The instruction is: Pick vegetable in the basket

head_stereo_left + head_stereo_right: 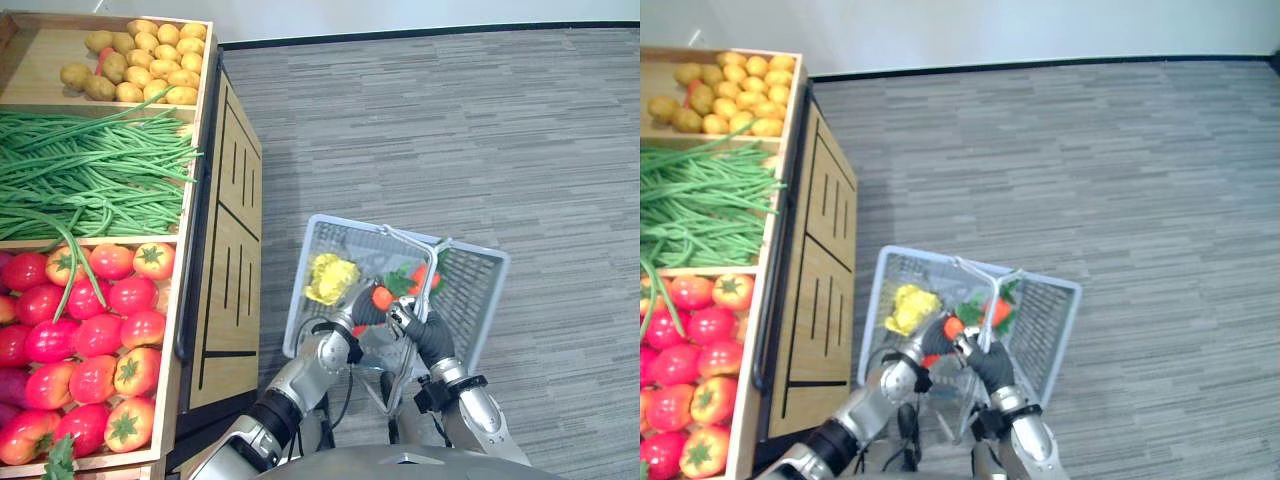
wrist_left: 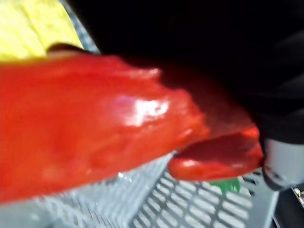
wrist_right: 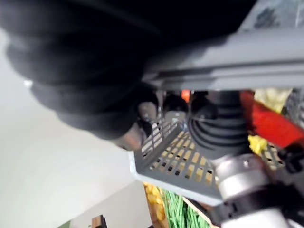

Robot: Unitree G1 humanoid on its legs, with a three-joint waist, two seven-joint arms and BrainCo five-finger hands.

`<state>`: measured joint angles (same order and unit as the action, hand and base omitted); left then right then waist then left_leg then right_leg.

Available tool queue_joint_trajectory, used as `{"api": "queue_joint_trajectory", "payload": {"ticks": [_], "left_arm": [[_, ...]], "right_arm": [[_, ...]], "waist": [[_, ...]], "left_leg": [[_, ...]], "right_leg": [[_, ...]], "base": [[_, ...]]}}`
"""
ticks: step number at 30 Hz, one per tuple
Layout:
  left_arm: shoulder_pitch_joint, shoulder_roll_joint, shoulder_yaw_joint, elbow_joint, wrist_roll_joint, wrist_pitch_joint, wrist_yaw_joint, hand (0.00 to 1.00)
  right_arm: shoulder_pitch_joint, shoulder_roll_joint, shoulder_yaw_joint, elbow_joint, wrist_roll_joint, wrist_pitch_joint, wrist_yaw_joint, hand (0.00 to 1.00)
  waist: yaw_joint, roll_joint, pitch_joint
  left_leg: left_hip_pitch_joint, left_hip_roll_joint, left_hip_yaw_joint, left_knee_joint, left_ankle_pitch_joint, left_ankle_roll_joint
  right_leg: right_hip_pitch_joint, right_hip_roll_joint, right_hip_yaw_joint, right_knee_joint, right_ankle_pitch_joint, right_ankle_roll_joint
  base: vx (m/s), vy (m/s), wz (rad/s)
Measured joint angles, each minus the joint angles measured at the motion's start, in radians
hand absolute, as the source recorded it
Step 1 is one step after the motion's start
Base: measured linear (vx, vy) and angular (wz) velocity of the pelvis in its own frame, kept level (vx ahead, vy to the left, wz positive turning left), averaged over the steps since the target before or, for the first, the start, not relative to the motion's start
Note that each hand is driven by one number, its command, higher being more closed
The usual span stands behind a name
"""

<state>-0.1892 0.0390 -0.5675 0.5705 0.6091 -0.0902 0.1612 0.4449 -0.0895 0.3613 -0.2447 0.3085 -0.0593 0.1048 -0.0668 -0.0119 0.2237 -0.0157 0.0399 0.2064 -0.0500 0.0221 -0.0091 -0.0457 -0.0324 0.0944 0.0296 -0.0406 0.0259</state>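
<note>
The wooden stand (image 1: 232, 250) fills the left side, its slatted side panel facing the open floor. Its bins run from far to near: potatoes (image 1: 140, 62), green beans (image 1: 90, 170) with a few pods trailing over the divider, then tomatoes (image 1: 95, 330). To the right and far out, the grey striped carpet (image 1: 480, 130) lies open up to the dark skirting (image 1: 430, 30) at the wall. A narrow strip of that carpet separates the stand from the grey mesh basket (image 1: 480, 285), which sits near the robot, its left rim close to the stand's lower panel. I cannot tell whether it rests on the floor or hangs.

The right hand (image 1: 412, 325) is over the basket's near edge, fingers curled round the handle (image 3: 247, 59). The left hand (image 1: 362, 308) reaches in beside it, almost touching it, above the middle of the basket. Its fingers (image 2: 280, 164) are wrapped round a red pepper (image 2: 104, 123), held just over the mesh bottom.

The pepper is glossy and deep red, with a bright highlight and a creased, lobed end sticking out past the fingers. Already in the basket are a crinkled yellow vegetable (image 1: 332, 278) at the left and orange-red pieces with green leaves (image 1: 418, 278) toward the far right.
</note>
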Motion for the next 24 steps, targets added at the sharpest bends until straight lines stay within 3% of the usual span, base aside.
{"api": "queue_joint_trajectory", "payload": {"ticks": [4,8,13,18,24], "left_arm": [[0.006,0.004,0.011,-0.016,-0.013,0.012,0.001,0.0],[0.078,0.032,0.034,-0.296,-0.156,-0.009,-0.002,0.0],[0.15,0.053,0.092,-0.489,-0.245,-0.051,-0.01,0.0],[0.25,0.052,0.195,-0.623,-0.326,-0.055,-0.034,0.0],[0.335,0.023,0.315,-0.606,-0.446,-0.074,-0.046,0.0]], "right_arm": [[0.026,0.014,-0.056,0.032,-0.008,0.001,-0.021,1.0],[0.024,0.078,-0.216,0.154,-0.017,0.023,-0.085,1.0],[0.02,0.086,-0.335,0.212,-0.018,0.024,-0.123,1.0],[-0.011,0.088,-0.472,0.302,-0.02,0.025,-0.155,1.0],[-0.041,0.114,-0.593,0.399,-0.057,0.05,-0.194,1.0]], "waist": [[0.001,-0.014,-0.013],[0.002,-0.023,-0.027],[0.0,-0.002,-0.064],[0.0,0.008,-0.075],[0.012,0.021,-0.116]], "left_leg": [[0.002,-0.005,0.002,-0.02,0.011,0.002],[0.004,-0.009,0.003,-0.025,0.01,0.002],[0.01,-0.009,0.004,-0.035,0.01,0.002],[0.031,-0.006,0.008,-0.038,0.01,0.001],[0.056,-0.003,0.021,-0.046,0.008,-0.001]], "right_leg": [[-0.001,-0.004,-0.001,-0.014,0.007,0.01],[0.0,-0.008,0.001,-0.017,0.007,0.011],[0.003,-0.006,0.001,-0.023,0.007,0.011],[0.022,-0.003,0.001,-0.024,0.007,0.012],[0.043,-0.002,0.0,-0.024,0.005,0.014]], "base": [[0.0,0.0,0.0],[0.0,0.0,0.0],[0.02,-0.006,-0.01],[0.01,-0.003,0.0],[-0.01,-0.002,-0.01]]}}
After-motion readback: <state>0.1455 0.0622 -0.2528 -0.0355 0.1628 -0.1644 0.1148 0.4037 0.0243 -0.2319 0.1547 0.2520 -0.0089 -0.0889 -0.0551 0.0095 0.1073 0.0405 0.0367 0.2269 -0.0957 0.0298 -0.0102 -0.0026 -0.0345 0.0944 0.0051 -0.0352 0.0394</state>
